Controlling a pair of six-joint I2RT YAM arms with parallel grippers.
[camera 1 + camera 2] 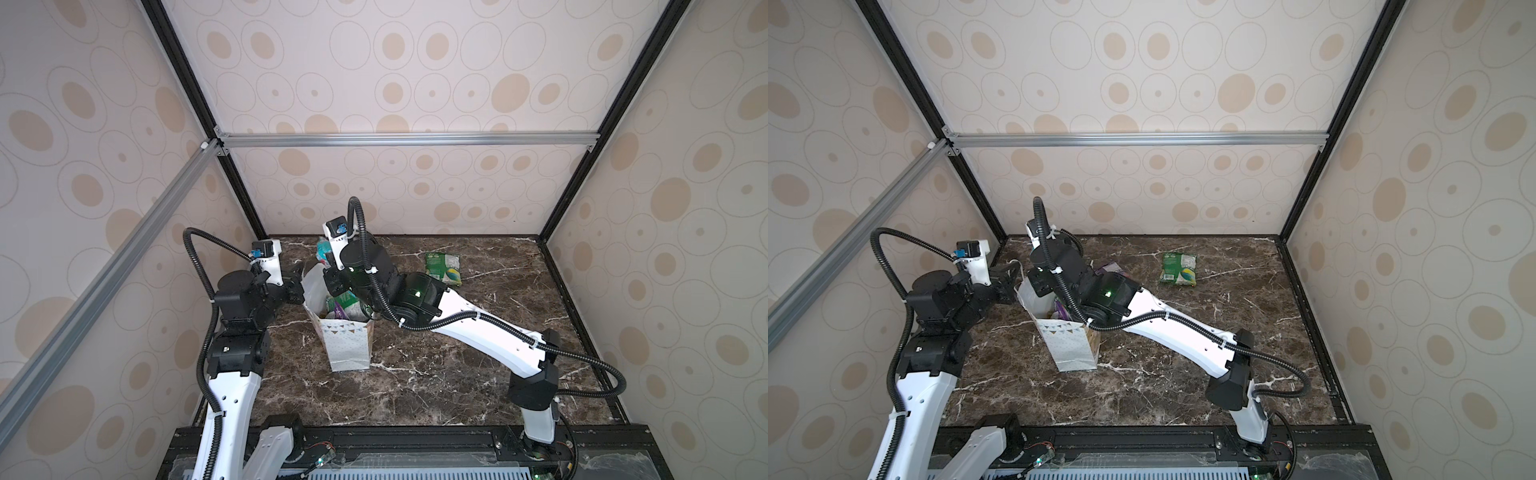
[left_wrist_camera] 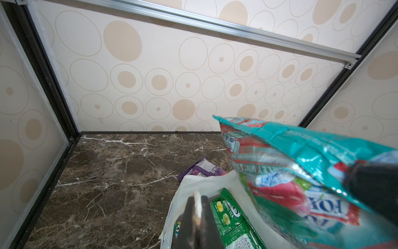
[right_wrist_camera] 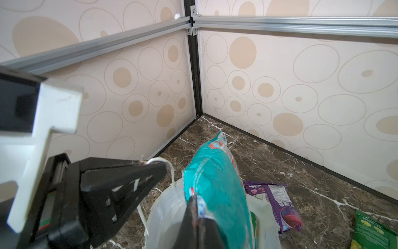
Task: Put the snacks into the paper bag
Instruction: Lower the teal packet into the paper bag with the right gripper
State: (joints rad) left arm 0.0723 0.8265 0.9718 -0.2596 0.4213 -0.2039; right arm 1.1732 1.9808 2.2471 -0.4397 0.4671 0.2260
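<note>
**Entry: packing station, contents as we find them**

1. Tall white paper gift bag [image 1: 347,345] with a band of coloured bunting. It stands upright on the dark brown marble tabletop [image 1: 457,374], left of centre in both top views, with its mouth open.
2. Left gripper [image 3: 158,167]. It is clenched on the bag's white cord handle [image 3: 171,172] at the rim. We judge this grip keeps the mouth spread and steadies the bag.
3. Right gripper [image 3: 196,201]. It is grasping the flat, glossy teal plastic packet [image 3: 215,183] by one edge. The packet stands on end directly over the bag's mouth. We cannot tell whether its lower end has passed the rim. We judge it is held edge-on so that it slips in rather than bridging the opening.
4. Inside the bag: a green "Spring Tea" packet [image 2: 230,215] lies against the bag's inner wall, and other wrappers show beneath it.
5. Left on the tabletop:
   - A flat green plastic packet [image 1: 444,268] lies right of centre toward the back wall, well apart from the bag.
   - A purple plastic packet [image 3: 277,200] lies just behind the bag.

Status, as we judge it: the task is well along, with the teal packet due for release and two packets still to collect.
</note>
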